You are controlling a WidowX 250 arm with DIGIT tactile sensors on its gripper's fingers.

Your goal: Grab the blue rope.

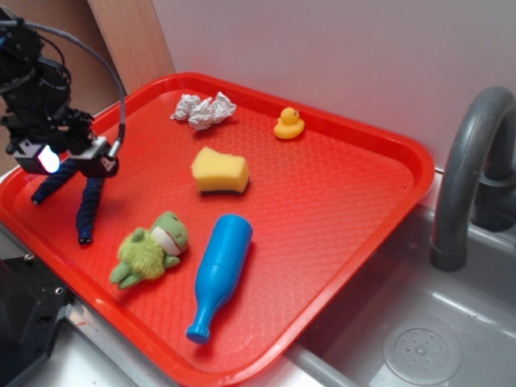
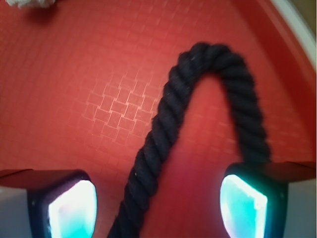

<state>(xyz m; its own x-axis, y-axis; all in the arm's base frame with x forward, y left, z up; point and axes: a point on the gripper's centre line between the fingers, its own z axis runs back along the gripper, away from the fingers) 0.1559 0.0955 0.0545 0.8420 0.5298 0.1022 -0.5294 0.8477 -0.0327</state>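
The blue rope (image 1: 89,206) is a dark navy twisted cord, bent into an upside-down V near the left edge of the red tray (image 1: 339,201). My gripper (image 1: 71,164) sits directly over the bend, and the rope's two capped ends stick out below it toward the tray's front-left rim. In the wrist view the rope (image 2: 163,124) arches ahead of my gripper (image 2: 158,203). One leg runs down between the two lit fingers, and the other passes behind the right finger (image 2: 242,198). The jaws stand wide apart and neither pad touches the cord.
On the tray lie a yellow sponge (image 1: 219,171), a rubber duck (image 1: 289,123), crumpled white paper (image 1: 203,110), a green plush frog (image 1: 153,248) and a bright blue bottle (image 1: 218,274). A grey faucet (image 1: 468,169) and a sink (image 1: 419,339) are at the right.
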